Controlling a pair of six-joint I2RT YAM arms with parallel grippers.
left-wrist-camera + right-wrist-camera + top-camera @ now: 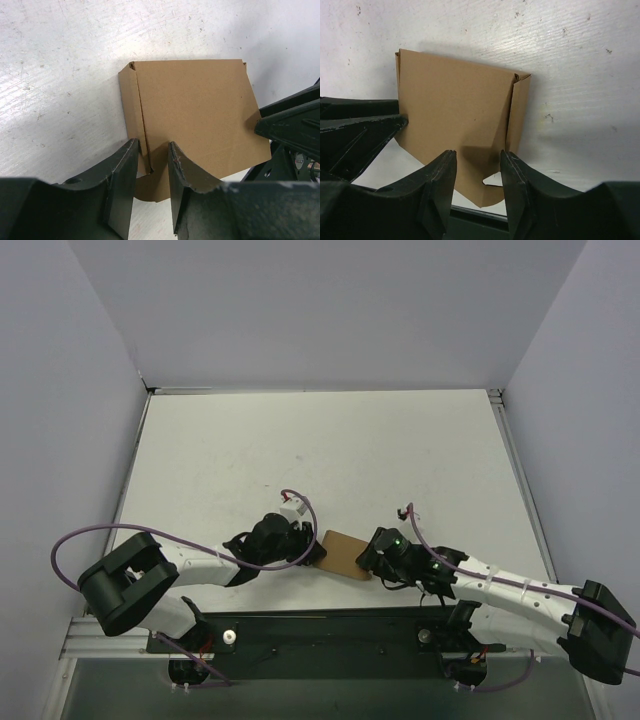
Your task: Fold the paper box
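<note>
Lying between the left hand and right hand, the paper box sits equally near both — the left part shut, the right part open, each astride an opposite edge.

Small plain brown paper box, folded into a flattish rectangular shape, broad face turned up, narrow side wall folded along one edge, rounded tab left sticking out at one end, laid on the white counter near its front edge

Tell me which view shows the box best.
Left wrist: the box is large, its top face and folded side flap clear. Right wrist shows the box nearly as well, from the opposite side. Top external shows only a small brown patch, no detail.
</note>
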